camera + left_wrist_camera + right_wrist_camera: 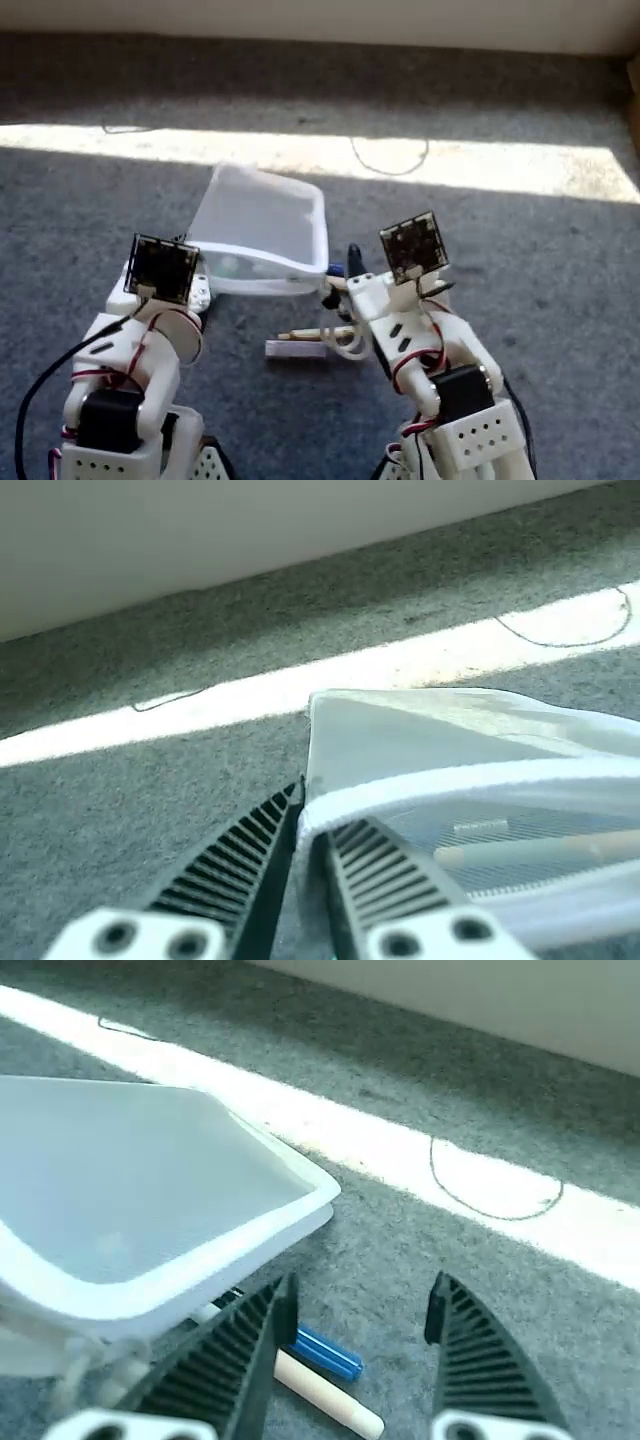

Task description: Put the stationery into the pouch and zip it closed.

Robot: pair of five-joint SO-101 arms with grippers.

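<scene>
left gripper (306,818) clamped on pouch (450,740) rim | right gripper (362,1290) spread apart above pencil (330,1402), lower centre | risk: thin pinch slips, pouch mouth collapses

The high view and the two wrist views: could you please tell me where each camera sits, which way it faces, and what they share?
High view: fixed above and behind both arms, looking down over the carpet; both arms show, with the pouch ahead of them.
Left wrist view: on the left arm's wrist, facing along the left gripper, shut on the pouch's rim.
Right wrist view: on the right arm's wrist, facing past the open right gripper at the pouch and a pencil.
Shared: the pouch, in all three.
</scene>
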